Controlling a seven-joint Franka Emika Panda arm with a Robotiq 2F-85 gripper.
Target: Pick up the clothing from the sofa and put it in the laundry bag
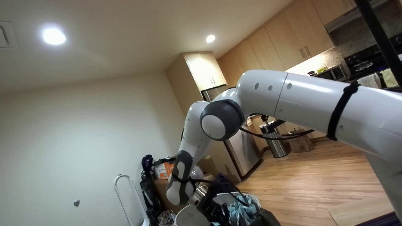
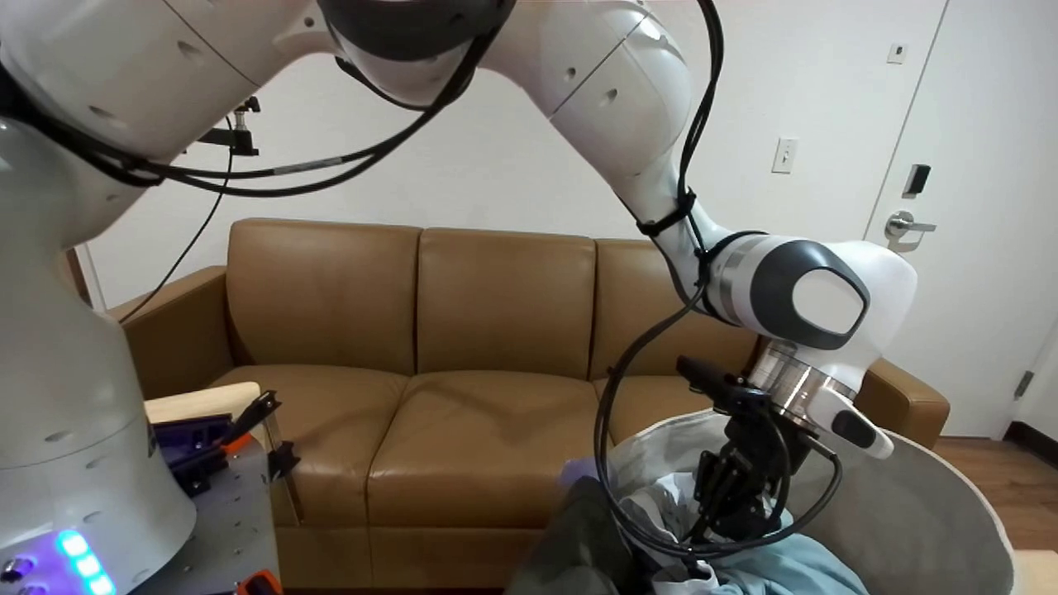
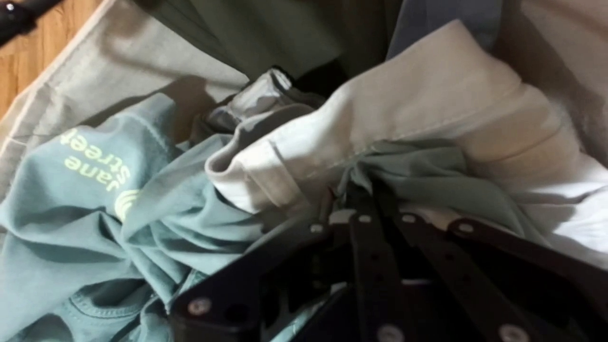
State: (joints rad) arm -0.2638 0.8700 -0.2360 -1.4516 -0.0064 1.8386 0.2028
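Note:
The laundry bag, with its pale grey wall [image 2: 917,512] and wide round mouth, stands in front of the sofa [image 2: 488,446]. My gripper [image 3: 368,192] reaches down inside it and is shut, its fingertips pinching a gathered fold of grey-green clothing [image 3: 422,164]. Under that fold lies a pale beige garment [image 3: 408,99] with a belt loop. To its left in the wrist view is a heaped light blue shirt [image 3: 85,180] with yellow lettering. The second exterior view shows the gripper low among the clothes, its tips partly hidden by cloth and cables.
Dark green cloth [image 3: 266,38] hangs over the bag's rim. A black cable [image 2: 607,413] loops beside the wrist. Cardboard boxes [image 1: 168,194] and a white tubular handle [image 1: 125,179] stand by the wall. The arm's base is mounted on a metal plate [image 2: 227,512].

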